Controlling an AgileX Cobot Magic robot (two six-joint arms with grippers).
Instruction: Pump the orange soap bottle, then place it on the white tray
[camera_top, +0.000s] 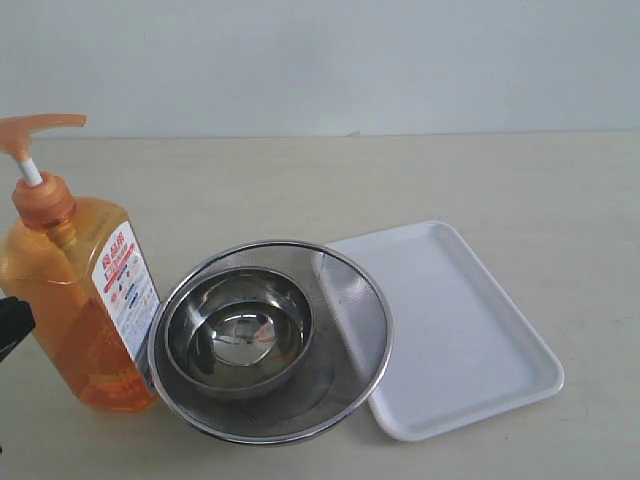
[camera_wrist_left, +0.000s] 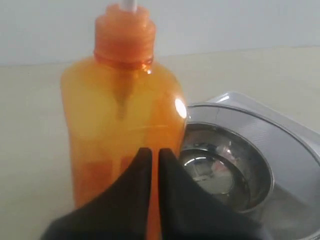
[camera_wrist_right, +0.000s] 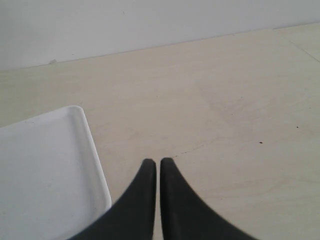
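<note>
The orange soap bottle stands upright at the left of the table, its orange pump nozzle raised on a white stem. The left wrist view shows the bottle close up, with my left gripper shut just in front of its lower body and nothing between its fingers. A dark bit of that arm shows at the exterior view's left edge. The white tray lies flat at the right. My right gripper is shut and holds nothing, beside the tray's rim; the exterior view does not show it.
A round steel mesh strainer holding a smaller steel bowl sits between bottle and tray, touching the bottle's base and overlapping the tray's left edge. The strainer and bowl also lie right beside the bottle in the left wrist view.
</note>
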